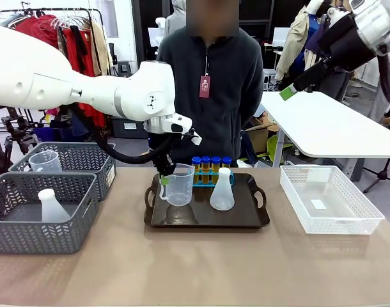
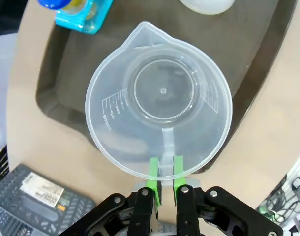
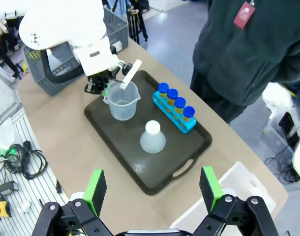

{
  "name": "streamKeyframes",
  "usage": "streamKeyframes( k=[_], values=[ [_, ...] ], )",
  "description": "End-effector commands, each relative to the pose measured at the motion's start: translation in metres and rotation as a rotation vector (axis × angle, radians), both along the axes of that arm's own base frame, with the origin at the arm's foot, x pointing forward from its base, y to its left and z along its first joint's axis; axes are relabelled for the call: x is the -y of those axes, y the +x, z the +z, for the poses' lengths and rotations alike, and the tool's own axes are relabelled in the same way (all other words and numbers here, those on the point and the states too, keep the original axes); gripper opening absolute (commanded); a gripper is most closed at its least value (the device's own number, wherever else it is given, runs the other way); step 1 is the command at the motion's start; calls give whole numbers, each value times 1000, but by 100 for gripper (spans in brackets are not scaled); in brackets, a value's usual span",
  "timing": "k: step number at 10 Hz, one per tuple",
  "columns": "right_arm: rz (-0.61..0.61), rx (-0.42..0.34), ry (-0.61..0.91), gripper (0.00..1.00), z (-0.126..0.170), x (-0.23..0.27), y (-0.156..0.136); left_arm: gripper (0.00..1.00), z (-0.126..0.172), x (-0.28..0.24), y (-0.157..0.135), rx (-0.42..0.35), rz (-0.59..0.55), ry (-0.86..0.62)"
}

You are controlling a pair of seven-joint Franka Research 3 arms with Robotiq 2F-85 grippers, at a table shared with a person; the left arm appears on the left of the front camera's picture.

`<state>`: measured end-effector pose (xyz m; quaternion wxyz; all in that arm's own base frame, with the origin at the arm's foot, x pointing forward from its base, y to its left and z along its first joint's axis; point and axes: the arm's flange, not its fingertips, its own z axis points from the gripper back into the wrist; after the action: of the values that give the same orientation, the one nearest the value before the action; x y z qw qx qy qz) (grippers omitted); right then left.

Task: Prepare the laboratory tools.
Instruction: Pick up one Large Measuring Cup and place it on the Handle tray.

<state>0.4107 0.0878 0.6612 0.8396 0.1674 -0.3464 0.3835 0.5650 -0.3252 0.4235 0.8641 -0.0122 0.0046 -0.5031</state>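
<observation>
The left hand (image 2: 163, 177) pinches the beaker (image 2: 159, 98) handle over the tray (image 1: 206, 217); the right hand (image 3: 153, 189) is wide open.

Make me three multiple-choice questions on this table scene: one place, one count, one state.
1. Where is the translucent white conical flask?
A. on the dark brown tray
B. in the white mesh bin
C. in the person's hand

2. How many blue-capped amber tubes are in the blue rack?
A. two
B. four
C. six

3. What is the left claw doing?
A. hanging open
B. gripping the flask
C. shut on the clear plastic measuring beaker's handle

Answers: 1 A, it stands mid-tray. 2 B, four caps in a row. 3 C, green pads pinch the handle.
</observation>
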Motion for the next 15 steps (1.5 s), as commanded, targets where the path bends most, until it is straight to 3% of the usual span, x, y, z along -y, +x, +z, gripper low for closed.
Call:
streamKeyframes(
  k=[1,5,10,15],
  values=[
    [11,3,24,100,-1,0,0,0,-8,-5,-9,-2,-50,-38],
    [11,3,24,100,-1,0,0,3,-17,-2,-14,-14,-81,-45],
    [11,3,24,100,-1,0,0,98,-13,-1,-16,-18,-95,-39],
    [11,3,24,100,-1,0,0,100,22,-10,-29,38,-105,-53]
  ],
)
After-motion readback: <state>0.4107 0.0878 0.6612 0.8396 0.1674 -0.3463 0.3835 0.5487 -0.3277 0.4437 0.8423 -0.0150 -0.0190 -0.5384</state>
